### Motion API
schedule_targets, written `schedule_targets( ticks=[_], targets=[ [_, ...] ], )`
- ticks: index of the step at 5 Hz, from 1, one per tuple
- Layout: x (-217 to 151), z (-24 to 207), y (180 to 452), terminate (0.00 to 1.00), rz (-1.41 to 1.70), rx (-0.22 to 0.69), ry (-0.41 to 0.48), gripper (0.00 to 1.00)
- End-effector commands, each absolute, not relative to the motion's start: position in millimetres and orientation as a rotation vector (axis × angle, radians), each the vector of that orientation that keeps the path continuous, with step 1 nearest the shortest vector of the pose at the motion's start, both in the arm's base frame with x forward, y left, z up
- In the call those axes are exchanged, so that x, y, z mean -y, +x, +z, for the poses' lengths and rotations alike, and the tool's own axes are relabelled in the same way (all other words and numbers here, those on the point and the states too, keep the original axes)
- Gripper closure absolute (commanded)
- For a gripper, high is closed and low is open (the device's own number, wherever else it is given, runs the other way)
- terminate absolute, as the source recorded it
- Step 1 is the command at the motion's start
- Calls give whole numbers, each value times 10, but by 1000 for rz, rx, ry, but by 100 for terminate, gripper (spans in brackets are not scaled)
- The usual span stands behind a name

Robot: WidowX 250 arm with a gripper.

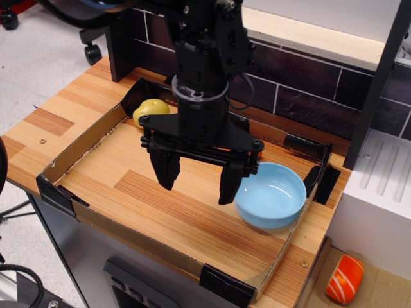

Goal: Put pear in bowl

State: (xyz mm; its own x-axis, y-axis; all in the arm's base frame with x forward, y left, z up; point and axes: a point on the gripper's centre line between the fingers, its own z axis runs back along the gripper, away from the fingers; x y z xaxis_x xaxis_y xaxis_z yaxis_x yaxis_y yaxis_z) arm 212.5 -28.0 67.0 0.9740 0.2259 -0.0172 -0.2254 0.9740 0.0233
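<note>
My black gripper (197,188) hangs over the middle of the wooden tray floor with its jaws wide open and nothing between the fingers (167,170). The light-blue bowl (282,206) sits empty on the tray just right of the right finger, close to it. No light-green pear shows; it may be hidden behind the gripper body. A yellow potato-like lump (150,110) lies at the tray's back left corner, behind the gripper. A thin orange-red sliver (258,156) shows at the gripper's right edge; I cannot tell what it is.
A low cardboard wall (77,144) with black corner clips (226,284) rings the tray. A dark brick backsplash (302,83) stands behind. A white cabinet (379,199) stands at the right. An orange-and-white toy (345,279) lies outside the tray at lower right.
</note>
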Motion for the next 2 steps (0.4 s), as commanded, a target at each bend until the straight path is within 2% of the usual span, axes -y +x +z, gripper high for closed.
schedule_targets(
  ticks=[1, 2],
  targets=[
    [280, 670, 2125, 0, 228, -20, 21, 0],
    [160, 826, 2226, 0, 183, 48, 6, 0]
  ],
)
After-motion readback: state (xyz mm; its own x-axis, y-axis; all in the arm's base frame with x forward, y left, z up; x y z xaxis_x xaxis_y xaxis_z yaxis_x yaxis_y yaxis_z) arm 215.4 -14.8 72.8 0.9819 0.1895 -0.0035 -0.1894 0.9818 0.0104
